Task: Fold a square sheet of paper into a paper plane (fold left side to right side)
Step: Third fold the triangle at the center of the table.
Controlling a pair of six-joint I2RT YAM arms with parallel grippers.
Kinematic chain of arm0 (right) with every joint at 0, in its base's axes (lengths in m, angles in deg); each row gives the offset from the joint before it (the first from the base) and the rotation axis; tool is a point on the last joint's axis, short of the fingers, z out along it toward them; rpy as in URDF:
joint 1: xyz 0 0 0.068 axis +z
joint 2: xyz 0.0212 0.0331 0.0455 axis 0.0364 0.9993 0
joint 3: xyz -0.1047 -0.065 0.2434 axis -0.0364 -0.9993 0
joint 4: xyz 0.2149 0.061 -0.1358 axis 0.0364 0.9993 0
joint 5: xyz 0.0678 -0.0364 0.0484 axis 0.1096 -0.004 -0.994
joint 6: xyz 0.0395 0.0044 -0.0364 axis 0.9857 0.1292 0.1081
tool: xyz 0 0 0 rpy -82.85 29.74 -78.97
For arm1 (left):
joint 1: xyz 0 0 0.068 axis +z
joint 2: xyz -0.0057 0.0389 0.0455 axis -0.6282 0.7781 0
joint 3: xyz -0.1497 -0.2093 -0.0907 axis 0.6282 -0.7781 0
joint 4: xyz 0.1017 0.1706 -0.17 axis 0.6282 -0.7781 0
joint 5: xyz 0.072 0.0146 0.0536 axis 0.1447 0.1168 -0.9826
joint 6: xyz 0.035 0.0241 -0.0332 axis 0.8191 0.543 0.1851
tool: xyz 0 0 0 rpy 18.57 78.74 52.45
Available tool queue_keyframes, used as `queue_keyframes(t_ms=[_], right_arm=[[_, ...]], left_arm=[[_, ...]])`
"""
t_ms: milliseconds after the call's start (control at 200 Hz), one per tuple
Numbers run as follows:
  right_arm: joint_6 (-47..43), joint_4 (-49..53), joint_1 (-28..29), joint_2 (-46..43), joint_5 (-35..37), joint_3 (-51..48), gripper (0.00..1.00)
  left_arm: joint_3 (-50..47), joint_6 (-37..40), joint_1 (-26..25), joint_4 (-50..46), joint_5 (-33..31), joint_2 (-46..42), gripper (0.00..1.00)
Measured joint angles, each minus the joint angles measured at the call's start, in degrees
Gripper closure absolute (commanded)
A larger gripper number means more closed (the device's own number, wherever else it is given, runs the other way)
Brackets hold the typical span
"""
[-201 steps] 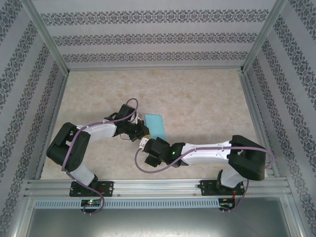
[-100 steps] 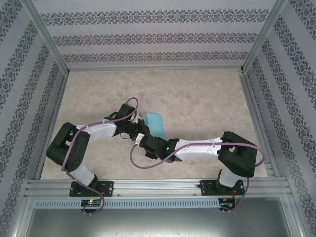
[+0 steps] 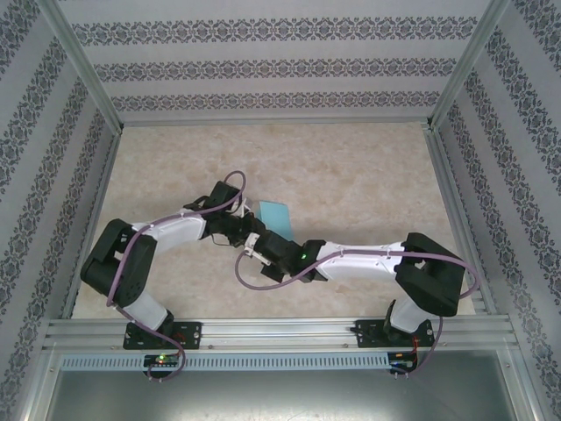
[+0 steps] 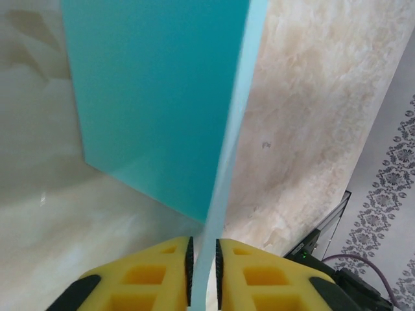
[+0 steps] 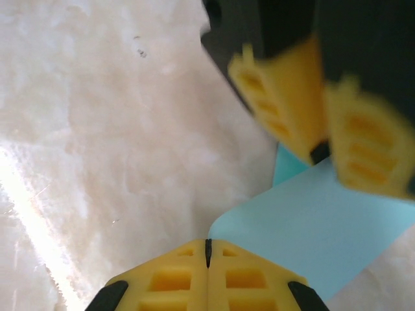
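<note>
The square sheet of paper (image 3: 275, 215) is light turquoise, part folded, and sits mid-table between both grippers. In the left wrist view one face (image 4: 155, 97) rises to the left, and a pale edge runs down between the yellow pads. My left gripper (image 4: 204, 241) (image 3: 252, 230) has its jaws a narrow way apart around that edge. My right gripper (image 5: 207, 241) (image 3: 261, 244) is shut, its tips at a rounded corner of the sheet (image 5: 324, 227). I cannot tell whether it pinches the corner or rests on it. The left gripper's yellow fingers (image 5: 305, 97) hang blurred above the sheet.
The marbled beige tabletop (image 3: 351, 167) stretches wide behind and beside the arms. Aluminium rails (image 3: 447, 184) and patterned walls close it in. The right arm's dark body with a green light (image 4: 305, 254) sits close beside the left gripper. Purple cables (image 3: 250, 276) loop near both wrists.
My right arm has reached left and forward to the sheet's near corner, and its jaws have shut. My left gripper's jaws have parted slightly.
</note>
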Motion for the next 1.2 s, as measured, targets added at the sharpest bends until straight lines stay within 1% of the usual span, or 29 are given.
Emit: queue_keyframes(t_ms=[100, 210, 250, 360, 420, 500, 644, 774, 1024, 1199], right_arm=[[0.9, 0.2, -2.2, 0.0, -3.3, -0.3, 1.00], [2.0, 0.0, -4.1, 0.0, -6.4, -0.3, 1.00], [2.3, 0.0, -4.4, 0.0, -7.3, -0.3, 1.00], [2.8, -0.1, -5.1, 0.0, -9.9, -0.3, 1.00], [3.5, -0.1, -5.4, 0.0, -11.1, -0.3, 1.00], [4.1, -0.1, -5.9, 0.3, -12.6, -0.2, 1.00], [5.3, -0.1, -6.7, 1.4, -13.8, -0.2, 1.00], [6.3, -0.1, -7.4, 2.0, -14.8, -0.1, 1.00], [8.0, -0.1, -8.7, 2.9, -17.4, 1.1, 1.00], [9.5, -0.1, -10.4, 3.2, -19.9, 1.4, 1.00]], left_arm=[[1.6, 3.5, 2.6, -4.8, -0.3, -3.5, 0.69], [3.8, 6.9, 5.6, -9.1, -0.4, -6.2, 0.68], [4.4, 7.9, 6.3, -10.2, -0.4, -6.6, 0.69], [5.5, 9.7, 7.3, -11.7, -0.2, -5.9, 0.77], [7.1, 10.3, 7.3, -11.9, 0.5, -3.7, 0.82], [10.6, 11.1, 7.2, -11.8, 1.4, 1.6, 0.85], [18.6, 12.7, 6.5, -11.4, 3.1, 12.2, 0.89], [24.7, 14.0, 5.0, -11.2, 4.2, 19.8, 0.90], [30.1, 16.3, 2.4, -12.7, 4.5, 27.2, 0.92], [30.7, 17.5, 1.7, -13.2, 4.3, 30.3, 0.93]])
